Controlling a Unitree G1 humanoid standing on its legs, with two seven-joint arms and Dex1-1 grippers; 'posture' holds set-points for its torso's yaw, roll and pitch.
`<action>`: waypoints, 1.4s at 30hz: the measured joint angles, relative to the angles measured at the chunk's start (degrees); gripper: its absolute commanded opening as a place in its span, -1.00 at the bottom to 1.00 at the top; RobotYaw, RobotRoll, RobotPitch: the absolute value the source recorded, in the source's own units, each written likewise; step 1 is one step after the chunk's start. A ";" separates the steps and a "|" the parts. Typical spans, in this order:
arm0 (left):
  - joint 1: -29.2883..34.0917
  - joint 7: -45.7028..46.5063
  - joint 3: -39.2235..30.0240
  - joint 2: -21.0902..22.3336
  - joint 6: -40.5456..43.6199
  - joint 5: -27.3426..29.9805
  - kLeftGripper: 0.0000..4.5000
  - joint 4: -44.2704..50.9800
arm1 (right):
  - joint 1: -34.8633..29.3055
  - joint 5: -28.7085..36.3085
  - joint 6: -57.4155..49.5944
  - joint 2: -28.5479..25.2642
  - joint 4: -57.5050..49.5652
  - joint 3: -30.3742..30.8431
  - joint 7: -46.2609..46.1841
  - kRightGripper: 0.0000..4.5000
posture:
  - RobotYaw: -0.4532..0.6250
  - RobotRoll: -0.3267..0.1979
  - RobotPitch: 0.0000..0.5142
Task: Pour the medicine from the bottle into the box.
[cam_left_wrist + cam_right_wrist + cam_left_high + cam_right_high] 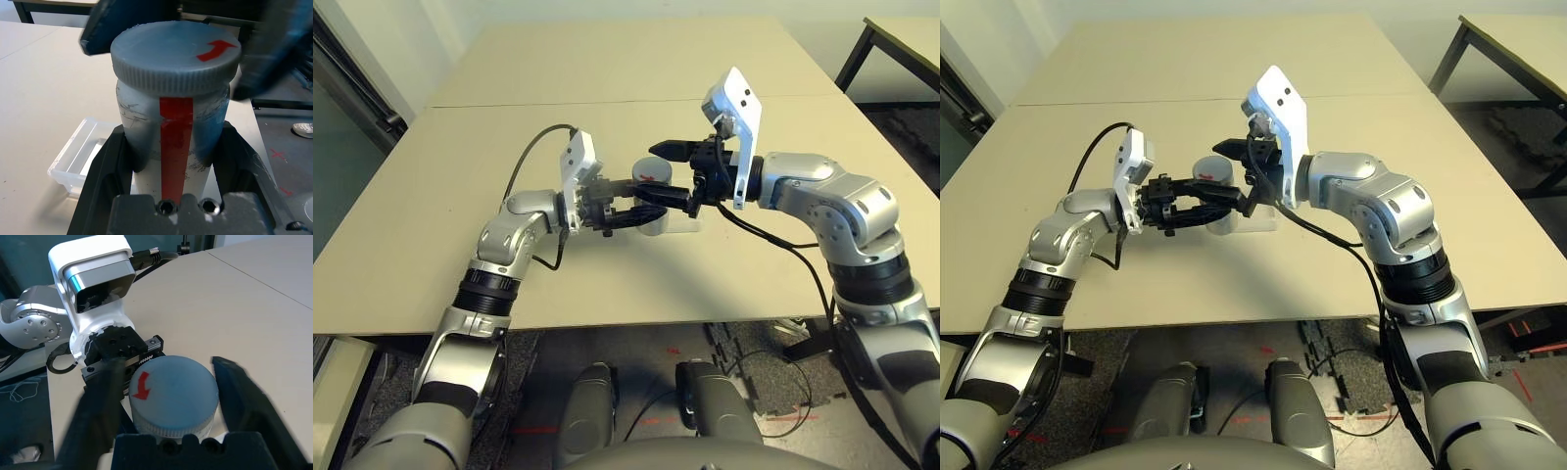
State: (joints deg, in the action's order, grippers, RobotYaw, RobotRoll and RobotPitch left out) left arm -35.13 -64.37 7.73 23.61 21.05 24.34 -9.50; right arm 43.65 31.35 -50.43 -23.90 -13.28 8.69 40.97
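From the left eye view, you have the small silver-grey cylindrical bottle [651, 201] with its red-and-white label held upright in the air above the middle of the pale beige table [460, 196], and the left gripper [641, 206] reaches in from the left with its two black fingers clamped on the bottle's body. The round grey cap [652, 168] with a red mark sits on top of the bottle. Your right gripper [677, 174] comes in from the right at cap height, its black fingers spread on either side of the cap; you cannot tell from here whether they touch it. The shallow square tray of clear plastic [685, 224] lies on the table just behind and to the right of the bottle's base.

From the right eye view, you see the same arrangement: the bottle [1217, 213] held by the left gripper [1212, 208], the right gripper [1239, 174] at the cap [1212, 170], and the clear tray [1259, 221] beside the bottle under the right gripper.

From the left wrist view, the left gripper's fingers [110, 161] press both sides of the bottle [171, 142], a red stripe runs down its side, and the tray [80, 154] lies beyond it.

From the right wrist view, the right gripper's fingers [244, 396] stand wide on either side of the cap [173, 391], with a gap showing at each side
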 measured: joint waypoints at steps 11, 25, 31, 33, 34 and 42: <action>-0.10 0.06 -0.64 0.19 0.11 0.07 0.10 0.05 | 0.89 0.00 -0.88 1.93 0.80 -0.80 -1.52 0.15 | -0.22 0.25 -0.68; -1.81 5.31 -1.11 -1.39 -4.93 -4.04 0.10 -3.37 | 7.43 -6.01 6.62 6.23 12.97 -9.42 -14.77 0.15 | -0.21 0.25 -0.67; -7.09 16.63 -3.87 -3.27 -13.04 -9.87 0.10 -13.05 | 5.70 -11.29 11.18 5.63 17.26 -9.76 -19.32 0.15 | -0.21 0.25 -0.64; -9.84 21.64 -5.94 -3.38 -16.04 -11.50 0.10 -17.66 | 3.64 -12.56 13.04 5.70 18.89 -10.42 -20.93 0.15 | -0.21 0.25 -0.64; -10.49 22.94 -6.66 -3.39 -16.76 -11.90 0.10 -18.81 | 3.11 -12.68 13.38 5.87 19.49 -10.78 -21.52 0.15 | -0.21 0.25 -0.64; -14.31 33.33 -8.79 -6.09 -23.16 -16.39 0.10 -33.41 | -1.34 -15.20 18.07 9.85 21.51 -14.10 -28.77 0.15 | -0.21 0.25 -0.64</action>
State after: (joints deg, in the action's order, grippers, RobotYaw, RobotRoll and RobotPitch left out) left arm -49.44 -31.03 -1.06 17.52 -2.11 7.96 -42.91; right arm 42.32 16.15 -32.36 -14.04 8.23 -5.41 12.19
